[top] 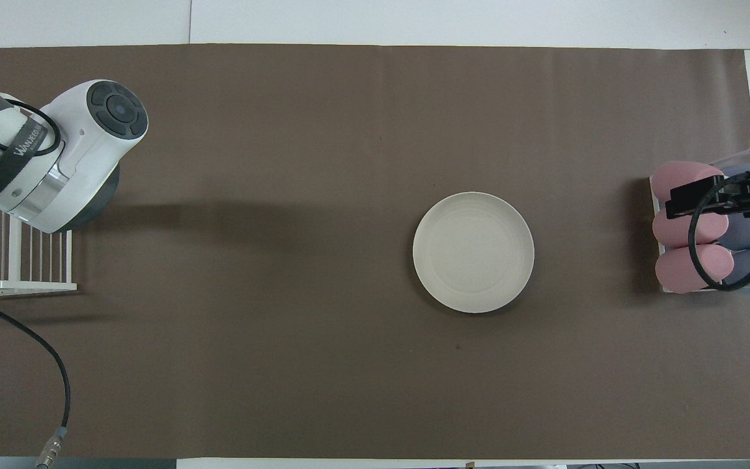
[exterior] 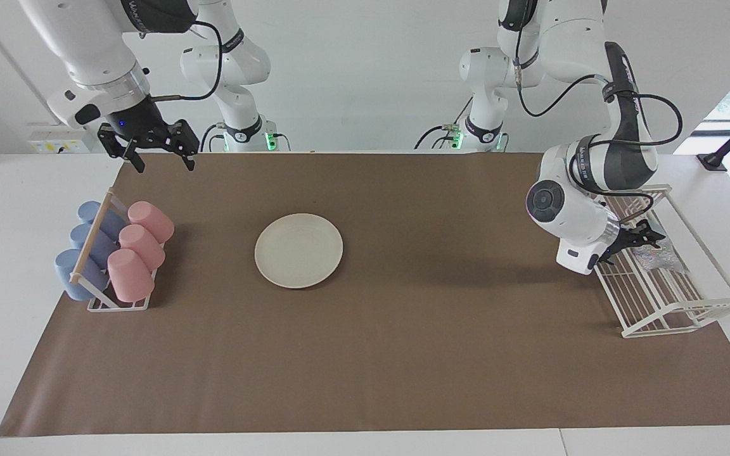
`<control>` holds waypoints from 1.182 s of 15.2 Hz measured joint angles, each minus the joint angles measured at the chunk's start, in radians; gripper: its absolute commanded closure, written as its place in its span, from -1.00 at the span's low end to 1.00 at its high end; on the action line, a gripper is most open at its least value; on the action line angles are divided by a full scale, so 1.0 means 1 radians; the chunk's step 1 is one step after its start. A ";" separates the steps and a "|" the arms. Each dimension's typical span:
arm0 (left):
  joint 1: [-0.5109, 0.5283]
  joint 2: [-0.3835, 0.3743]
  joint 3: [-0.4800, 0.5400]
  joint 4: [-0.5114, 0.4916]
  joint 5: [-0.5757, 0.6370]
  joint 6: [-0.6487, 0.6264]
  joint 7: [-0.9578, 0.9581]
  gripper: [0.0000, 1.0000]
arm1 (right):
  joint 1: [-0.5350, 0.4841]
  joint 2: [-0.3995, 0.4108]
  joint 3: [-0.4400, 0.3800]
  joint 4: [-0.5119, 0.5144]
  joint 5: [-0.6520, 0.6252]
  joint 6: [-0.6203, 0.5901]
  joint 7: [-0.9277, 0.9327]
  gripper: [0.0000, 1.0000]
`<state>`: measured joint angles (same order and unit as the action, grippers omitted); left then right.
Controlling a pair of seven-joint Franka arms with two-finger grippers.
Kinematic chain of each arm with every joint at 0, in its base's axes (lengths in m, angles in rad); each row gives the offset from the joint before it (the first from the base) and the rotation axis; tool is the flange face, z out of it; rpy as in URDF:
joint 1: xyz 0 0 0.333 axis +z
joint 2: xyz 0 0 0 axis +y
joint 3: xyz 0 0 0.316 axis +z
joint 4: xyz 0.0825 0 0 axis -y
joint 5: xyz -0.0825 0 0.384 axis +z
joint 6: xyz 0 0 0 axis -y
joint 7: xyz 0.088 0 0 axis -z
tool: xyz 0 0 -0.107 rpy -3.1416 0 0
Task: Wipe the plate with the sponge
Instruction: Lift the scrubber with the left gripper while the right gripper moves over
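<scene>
The cream-white plate (exterior: 298, 250) (top: 473, 252) lies flat on the brown mat near the table's middle, with nothing on it. The silvery, glittery sponge (exterior: 656, 257) rests in a white wire rack (exterior: 678, 316) at the left arm's end of the table. My left gripper (exterior: 646, 237) reaches down into that rack, open, its fingertips just beside the sponge. In the overhead view the left arm's wrist hides both that gripper and the sponge. My right gripper (exterior: 162, 164) (top: 704, 198) hangs open and empty in the air over the cup rack end.
A small rack (exterior: 118, 305) at the right arm's end holds three pink cups (exterior: 140, 244) (top: 684, 228) and three blue cups (exterior: 89, 244) lying on their sides. The wire rack's (top: 17, 284) raised rail frames the left gripper. A brown mat (exterior: 403, 354) covers the table.
</scene>
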<state>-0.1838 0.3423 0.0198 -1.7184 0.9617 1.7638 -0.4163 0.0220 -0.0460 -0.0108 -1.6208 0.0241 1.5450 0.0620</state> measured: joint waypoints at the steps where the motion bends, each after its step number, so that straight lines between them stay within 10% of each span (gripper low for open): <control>1: 0.005 0.000 0.000 0.000 0.002 0.001 0.000 -0.48 | 0.000 0.000 0.002 0.000 0.015 0.000 0.044 -1.00; 8: 0.009 0.000 0.000 0.000 0.002 0.001 -0.022 1.00 | 0.002 0.000 0.051 0.000 0.124 -0.001 0.441 -1.00; 18: 0.008 -0.002 -0.006 0.018 -0.002 0.005 -0.037 1.00 | 0.140 0.010 0.073 -0.003 0.245 0.138 1.028 -1.00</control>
<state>-0.1757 0.3405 0.0140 -1.7005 0.9598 1.7684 -0.4535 0.1618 -0.0357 0.0622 -1.6240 0.2686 1.6831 1.0900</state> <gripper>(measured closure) 0.956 0.000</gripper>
